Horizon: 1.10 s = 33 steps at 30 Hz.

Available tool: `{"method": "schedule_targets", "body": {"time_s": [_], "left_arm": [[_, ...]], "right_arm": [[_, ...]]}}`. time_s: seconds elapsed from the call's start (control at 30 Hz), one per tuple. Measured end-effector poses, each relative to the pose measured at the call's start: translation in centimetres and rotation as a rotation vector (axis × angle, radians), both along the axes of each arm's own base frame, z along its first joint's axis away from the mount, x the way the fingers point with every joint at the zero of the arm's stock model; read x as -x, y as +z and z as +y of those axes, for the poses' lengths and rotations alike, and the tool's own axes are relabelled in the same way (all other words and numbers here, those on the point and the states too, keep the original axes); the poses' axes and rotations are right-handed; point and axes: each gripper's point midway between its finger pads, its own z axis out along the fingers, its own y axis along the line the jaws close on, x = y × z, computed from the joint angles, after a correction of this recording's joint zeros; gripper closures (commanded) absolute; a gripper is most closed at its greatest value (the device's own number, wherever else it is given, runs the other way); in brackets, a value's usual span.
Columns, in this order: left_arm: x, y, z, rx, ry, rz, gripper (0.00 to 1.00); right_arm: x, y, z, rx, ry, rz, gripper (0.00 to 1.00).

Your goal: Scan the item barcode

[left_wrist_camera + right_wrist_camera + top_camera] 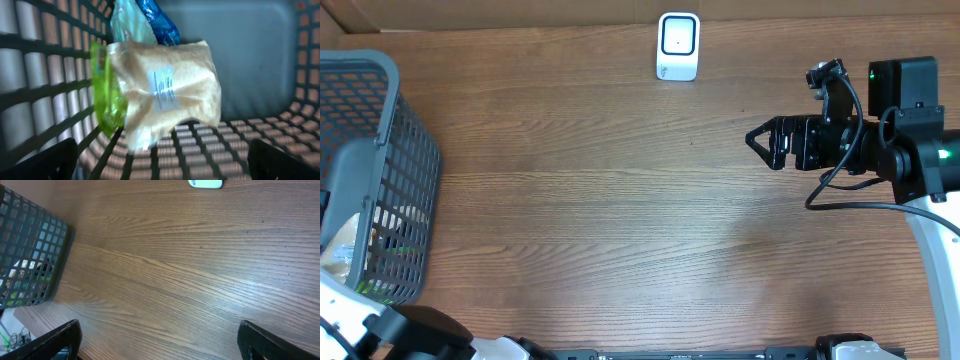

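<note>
Left gripper down inside basket, fingers wide apart at both lower corners of left wrist frame, clamped on nothing. Bag of pale grains, with white label, lying on basket floor in middle of that frame, not touching the fingers. Blue packet behind it, at top. Scanner, white, at top centre of overhead frame, on table. Right gripper at right side there, fingers apart, empty, well apart from scanner.
</note>
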Motion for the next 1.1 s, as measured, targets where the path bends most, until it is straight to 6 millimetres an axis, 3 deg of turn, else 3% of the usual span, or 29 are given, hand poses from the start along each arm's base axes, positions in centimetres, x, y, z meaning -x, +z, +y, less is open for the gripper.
{"method": "schedule_targets", "body": {"time_s": [0.2,0.43,0.93,1.0,1.1], "left_arm": [[-0.8,-3.9,1.3,0.004,0.021,-0.006,0.0],[-0.4,-8.0,0.6,0.056,0.064,0.015,0.0],[-1.4,-14.0,2.1,-0.013,0.139,-0.071,0.01],[-1.7,-14.5,2.3,-0.02,0.164,-0.098,0.11],[-1.9,-14.8,2.4,-0.025,0.182,-0.12,0.54]], "right_arm": [[0.0,0.0,0.0,0.0,0.0,0.0,0.0],[0.0,0.0,0.0,0.0,0.0,0.0,0.0],[0.2,-0.1,0.0,0.001,0.0,0.01,0.0],[0.2,-0.1,0.0,0.001,0.0,0.011,0.0],[0.3,-0.2,0.0,0.002,0.0,0.017,0.0]]}}
